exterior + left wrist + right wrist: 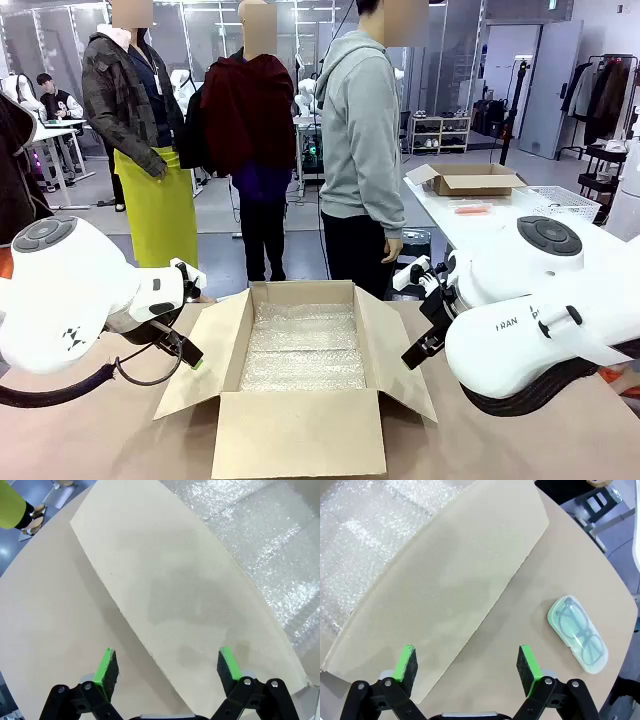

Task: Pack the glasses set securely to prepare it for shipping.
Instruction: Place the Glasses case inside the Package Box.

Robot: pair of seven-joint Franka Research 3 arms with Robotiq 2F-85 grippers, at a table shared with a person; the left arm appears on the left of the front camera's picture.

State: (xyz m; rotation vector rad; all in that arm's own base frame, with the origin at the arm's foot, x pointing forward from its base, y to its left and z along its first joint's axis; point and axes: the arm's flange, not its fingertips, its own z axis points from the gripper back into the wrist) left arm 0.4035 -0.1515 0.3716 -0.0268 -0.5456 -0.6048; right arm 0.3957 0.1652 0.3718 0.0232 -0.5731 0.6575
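The left gripper (166, 652) and right gripper (466, 650), jaws spread wide and empty, hover over opposite side flaps of an open brown cardboard box (300, 435) lined with clear bubble wrap (303, 345), while a mint-green translucent glasses case (578, 634) lies on the beige table (520, 610) near the right-hand flap.

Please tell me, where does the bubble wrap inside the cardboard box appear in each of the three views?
Front view: bubble wrap in the centre, lining the open cardboard box.
Left wrist view: bubble wrap in the upper right corner, past the box's left flap.
Right wrist view: bubble wrap in the upper left corner, past the right flap.
Shared landmark: the cardboard box.
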